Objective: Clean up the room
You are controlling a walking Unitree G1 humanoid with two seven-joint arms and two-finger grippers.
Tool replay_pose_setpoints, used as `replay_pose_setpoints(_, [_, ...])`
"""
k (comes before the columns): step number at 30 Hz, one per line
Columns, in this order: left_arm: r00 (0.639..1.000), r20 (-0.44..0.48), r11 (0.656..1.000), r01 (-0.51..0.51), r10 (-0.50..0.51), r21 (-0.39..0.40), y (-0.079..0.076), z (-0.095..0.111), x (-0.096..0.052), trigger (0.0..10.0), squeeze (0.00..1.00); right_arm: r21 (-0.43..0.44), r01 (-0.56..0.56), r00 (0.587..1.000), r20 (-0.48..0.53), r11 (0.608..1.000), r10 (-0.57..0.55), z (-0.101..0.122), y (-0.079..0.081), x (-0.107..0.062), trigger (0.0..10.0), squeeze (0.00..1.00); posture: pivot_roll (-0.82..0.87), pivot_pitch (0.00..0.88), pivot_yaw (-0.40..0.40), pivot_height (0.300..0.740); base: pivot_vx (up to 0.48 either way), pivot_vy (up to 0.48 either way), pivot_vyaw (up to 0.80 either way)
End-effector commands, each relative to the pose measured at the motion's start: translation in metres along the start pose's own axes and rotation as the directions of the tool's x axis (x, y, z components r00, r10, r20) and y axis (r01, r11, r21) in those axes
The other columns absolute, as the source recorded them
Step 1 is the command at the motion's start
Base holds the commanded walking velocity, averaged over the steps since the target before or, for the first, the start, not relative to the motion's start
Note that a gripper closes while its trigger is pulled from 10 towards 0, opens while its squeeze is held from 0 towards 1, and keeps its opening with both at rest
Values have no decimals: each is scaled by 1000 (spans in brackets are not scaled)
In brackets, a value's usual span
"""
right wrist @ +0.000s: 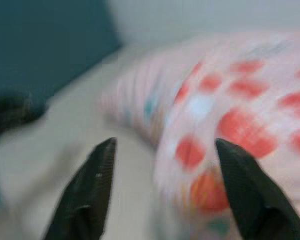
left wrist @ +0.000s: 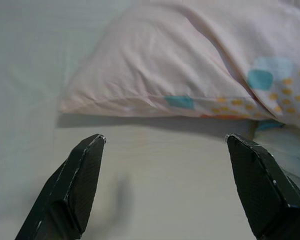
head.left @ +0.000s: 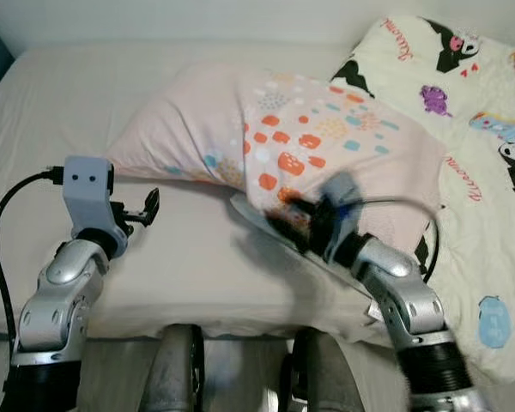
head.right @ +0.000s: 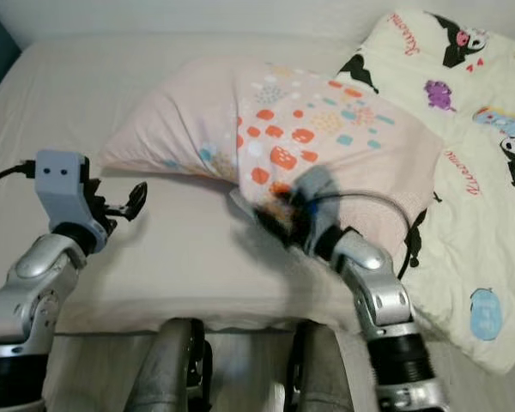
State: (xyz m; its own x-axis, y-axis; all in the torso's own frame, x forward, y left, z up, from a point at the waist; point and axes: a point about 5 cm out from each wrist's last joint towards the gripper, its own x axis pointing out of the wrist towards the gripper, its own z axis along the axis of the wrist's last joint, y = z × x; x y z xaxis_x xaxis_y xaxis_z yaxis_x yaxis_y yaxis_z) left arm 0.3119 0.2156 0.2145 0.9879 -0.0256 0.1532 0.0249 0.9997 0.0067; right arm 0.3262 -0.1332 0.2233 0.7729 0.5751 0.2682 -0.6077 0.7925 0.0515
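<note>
While the pink spotted pillow is lying crooked across the middle of the bed, the tidying appears barely begun: in the left eye view the pillow is sitting askew with one corner overlapping the cartoon-print quilt, which is bunched along the right side of the mattress. The left end effector is hovering near the pillow's left corner, apart from it. The right end effector is smeared with motion blur against the pillow's near edge, so contact cannot be confirmed.

In the right eye view, the right arm's cable is looping over the pillow, and the quilt is running out of the picture at the right.

In the left wrist view, the left fingers are standing wide apart, empty, with the pillow's seam just beyond them and bare sheet between.

In the right wrist view, everything is blurring; the right fingers are spread wide, framing the pillow's orange spots, holding nothing. A dark shape at the edge is too smeared to identify.
</note>
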Motion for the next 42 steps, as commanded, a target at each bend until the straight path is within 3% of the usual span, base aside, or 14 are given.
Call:
replay_pose_setpoints(1, [999,-23,1000,-28,28,5,6,-8,-2,10000,0,60,48,998,41,997,-51,3,-5,-5,10000,1000,49,273,-18,627,0,0,0])
replay_pose_setpoints(7, [999,-34,999,-39,38,-15,6,-13,0,10000,0,124,317,934,131,940,-332,12,-31,-18,10000,1000,26,247,-7,627,0,0,0])
replay_pose_setpoints(11, [999,-43,999,-23,22,-26,1,-16,2,10000,0,159,568,810,61,807,-583,1,-64,-42,10000,1000,13,233,7,627,0,0,0])
replay_pose_setpoints(12, [999,-43,999,-6,5,-35,-2,-17,3,10000,0,204,660,736,15,723,-676,-5,-78,-55,10000,1000,10,230,12,627,0,0,0])
replay_pose_setpoints(13, [999,-43,999,-6,5,-35,-2,-17,3,10000,0,204,660,736,15,723,-676,-5,-78,-55,10000,1000,10,230,12,627,0,0,0])
replay_pose_setpoints(20, [996,-29,995,85,-87,-60,-15,-15,5,10000,0,391,820,512,-178,418,-840,-32,-117,-91,10000,1000,11,222,13,627,0,0,0])
replay_pose_setpoints(21, [995,-28,994,89,-91,-60,-16,-15,5,10000,0,413,836,472,-211,360,-856,-38,-121,-96,10000,255,12,222,13,627,0,0,0])
replay_pose_setpoints(22, [995,-28,994,91,-92,-60,-16,-15,5,10000,0,424,845,449,-229,327,-864,-42,-124,-100,10000,255,12,222,13,627,0,0,0])
replay_pose_setpoints(23, [995,-28,994,90,-92,-58,-16,-15,4,10000,0,410,845,462,-237,343,-855,-46,-125,-100,10000,0,14,222,13,627,0,0,0])
replay_pose_setpoints(30, [997,-19,996,79,-80,-44,-15,-14,2,10000,0,397,849,479,-305,348,-823,-68,-128,-99,10000,0,29,235,15,627,0,0,0])
replay_pose_setpoints(31, [997,-11,997,72,-72,-37,-13,-12,2,10000,0,449,818,519,-306,360,-798,-75,-128,-95,10000,486,40,242,16,627,0,0,0])
replay_pose_setpoints(34, [998,-5,997,67,-67,-32,-11,-10,1,10000,0,485,788,551,-282,379,-786,-76,-128,-91,10000,486,40,242,16,627,0,0,0])
replay_pose_setpoints(35, [998,-2,997,66,-66,-29,-11,-9,1,10000,0,493,774,572,-277,396,-772,-77,-128,-87,10000,1000,49,252,17,627,0,0,0])
replay_pose_setpoints(42, [998,1,998,67,-67,-7,-9,-5,-2,10000,0,426,780,600,-303,458,-741,-81,-125,-74,10000,1000,73,279,18,627,0,0,0])
